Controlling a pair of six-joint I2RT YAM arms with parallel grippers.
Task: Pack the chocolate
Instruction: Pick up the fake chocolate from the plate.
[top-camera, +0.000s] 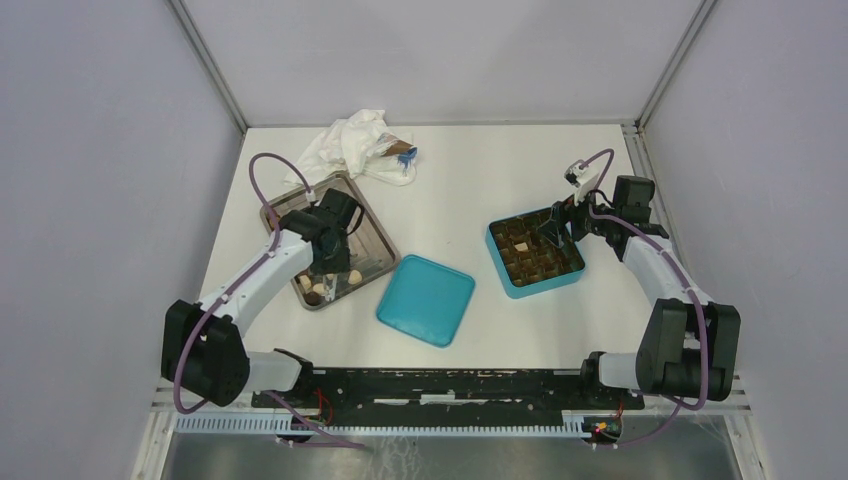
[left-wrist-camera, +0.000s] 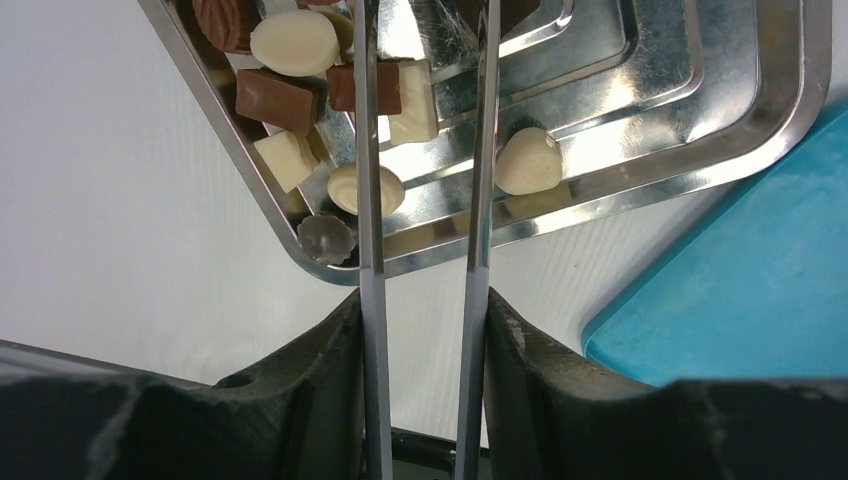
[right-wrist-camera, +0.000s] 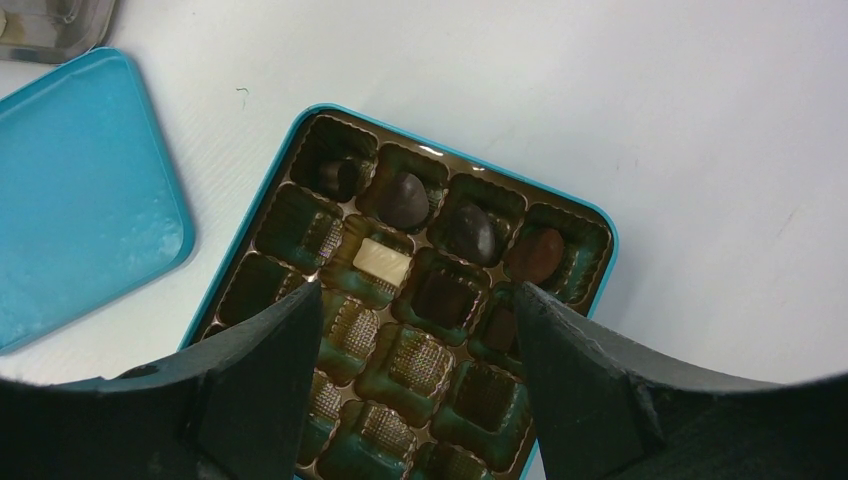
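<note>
Loose chocolate pieces (left-wrist-camera: 295, 42), cream, mid-brown and dark, lie bunched in one corner of a metal tray (left-wrist-camera: 700, 100). One cream piece (left-wrist-camera: 525, 160) sits apart from them. My left gripper (left-wrist-camera: 425, 10) hangs over that corner of the tray (top-camera: 372, 245), its two thin metal blades apart with chocolate pieces and tray showing between them. The teal box (right-wrist-camera: 600, 215) holds several dark pieces (right-wrist-camera: 405, 200) and one cream piece (right-wrist-camera: 380, 258) in its far cells. My right gripper (right-wrist-camera: 420, 287) hovers open over the box (top-camera: 497, 262), holding nothing.
The teal lid (top-camera: 425, 298) lies flat between tray and box. A crumpled white bag with a wrapper (top-camera: 355, 145) sits at the back, behind the tray. Grey enclosure walls stand on the left, right and far sides of the table.
</note>
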